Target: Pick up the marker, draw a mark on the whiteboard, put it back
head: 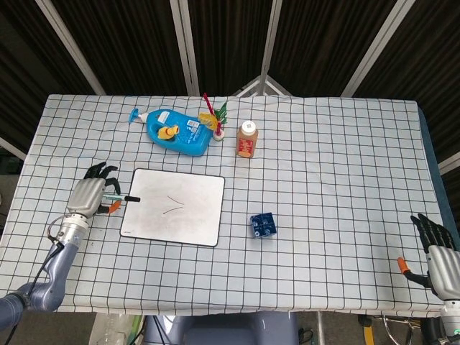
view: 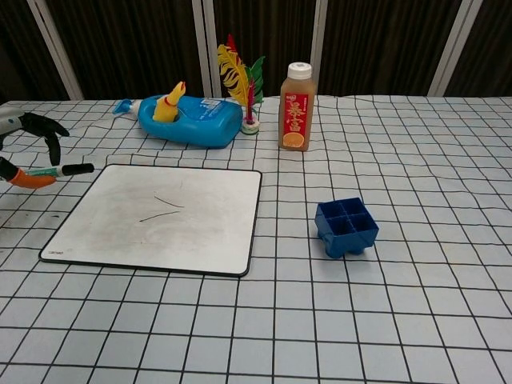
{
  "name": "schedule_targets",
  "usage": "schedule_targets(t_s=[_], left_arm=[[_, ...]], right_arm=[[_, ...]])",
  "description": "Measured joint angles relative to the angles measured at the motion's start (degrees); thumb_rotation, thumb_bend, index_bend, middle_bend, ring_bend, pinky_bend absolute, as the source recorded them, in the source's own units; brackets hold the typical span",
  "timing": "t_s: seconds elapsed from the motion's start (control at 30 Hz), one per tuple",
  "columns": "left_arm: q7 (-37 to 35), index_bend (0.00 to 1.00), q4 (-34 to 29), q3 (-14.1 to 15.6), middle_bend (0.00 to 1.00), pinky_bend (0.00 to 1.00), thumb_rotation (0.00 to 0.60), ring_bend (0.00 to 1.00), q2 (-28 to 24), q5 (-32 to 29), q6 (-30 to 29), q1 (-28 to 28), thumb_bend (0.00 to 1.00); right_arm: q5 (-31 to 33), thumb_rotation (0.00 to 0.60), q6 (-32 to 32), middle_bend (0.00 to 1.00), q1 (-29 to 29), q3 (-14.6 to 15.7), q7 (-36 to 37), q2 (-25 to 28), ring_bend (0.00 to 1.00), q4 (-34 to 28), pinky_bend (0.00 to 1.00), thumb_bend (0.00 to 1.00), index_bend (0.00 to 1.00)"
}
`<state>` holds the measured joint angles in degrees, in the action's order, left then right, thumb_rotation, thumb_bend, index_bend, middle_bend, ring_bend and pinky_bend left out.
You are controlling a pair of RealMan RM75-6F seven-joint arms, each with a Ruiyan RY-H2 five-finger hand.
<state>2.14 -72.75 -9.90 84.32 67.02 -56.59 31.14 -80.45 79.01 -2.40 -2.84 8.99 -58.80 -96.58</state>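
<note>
Left robot hand sits at the left of the head view, just beside the left edge of the whiteboard, with the marker held in its fingers. The marker lies roughly level, its black cap end pointing right and reaching the whiteboard's left edge. In the chest view this robot hand is cut off by the left border, so only dark fingers and an orange fingertip show, with the marker poking out toward the board. The marker's body is clear of the worktop.

The whiteboard lies flat at centre left of the checkered worktop and bears a faint two-stroke mark near its middle.

Right robot hand shows only at the lower right corner of the head view, over the worktop's edge and partly cropped; its dark fingers are spread and nothing is in them. It does not appear in the chest view.

Toward the top of the worktop lie a blue bottle on its side, a feathered shuttlecock and an upright juice bottle. A small blue divided box sits right of the whiteboard, well apart from it.
</note>
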Motion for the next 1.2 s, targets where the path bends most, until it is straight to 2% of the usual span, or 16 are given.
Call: schedule_targets(t_s=[0.33, 0.43, 0.63, 0.73, 0.93, 1.07, 1.2], left_arm=[[2.27, 0.57, 5.93, 0.00, 0.04, 0.00, 0.600, 0.00, 4.29, -2.53, 1.77, 0.87, 0.41], [2.72, 0.48, 6.57, -0.01, 0.00, 0.00, 0.600, 0.00, 5.10, -2.63, 2.16, 1.22, 0.35], [2.90, 0.33, 5.48, 0.07, 0.00, 0.00, 0.600, 0.00, 4.85, -2.50, 1.98, 1.07, 0.19], [2.86, 0.24, 4.40, -0.10, 0.00, 0.00, 0.600, 0.00, 4.32, -2.81, 1.59, 0.70, 0.16], [2.60, 0.01, -0.22, -0.54, 0.00, 0.00, 0.600, 0.00, 1.68, -3.31, -0.88, -1.00, 0.14], [2.15, 0.00, -5.71, -0.58, 0.00, 0.00, 0.600, 0.00, -1.48, -3.11, -3.83, -3.08, 0.14], [2.09, 0.00, -14.38, 0.07, 0.00, 0.00, 0.600, 0.00, -6.22, -2.09, -8.70, -6.50, 0.14]], right_arm=[[0.05, 0.600, -0.06, 0.00, -0.02, 0.00, -0.17, -0.02, 0.00, -0.01, 0.00, 0.35, 0.00], [0.09, 0.600, -0.07, 0.00, -0.01, -0.02, -0.04, 0.06, 0.00, 0.04, 0.00, 0.35, 0.00], [0.07, 0.600, -0.17, 0.00, -0.03, 0.00, 0.12, 0.23, 0.00, -0.01, 0.00, 0.35, 0.00], [-0.14, 0.600, 0.00, 0.00, 0.03, 0.04, 0.24, 0.26, 0.00, 0.02, 0.00, 0.35, 0.00], [-0.53, 0.600, 0.15, 0.00, 0.12, 0.23, 0.23, 0.29, 0.00, 0.22, 0.00, 0.35, 0.00], [-0.97, 0.600, 0.19, 0.00, 0.18, 0.48, 0.07, 0.38, 0.00, 0.43, 0.00, 0.35, 0.00], [-1.52, 0.600, 0.32, 0.00, 0.16, 0.71, -0.78, 0.28, 0.00, 0.85, 0.00, 0.35, 0.00]])
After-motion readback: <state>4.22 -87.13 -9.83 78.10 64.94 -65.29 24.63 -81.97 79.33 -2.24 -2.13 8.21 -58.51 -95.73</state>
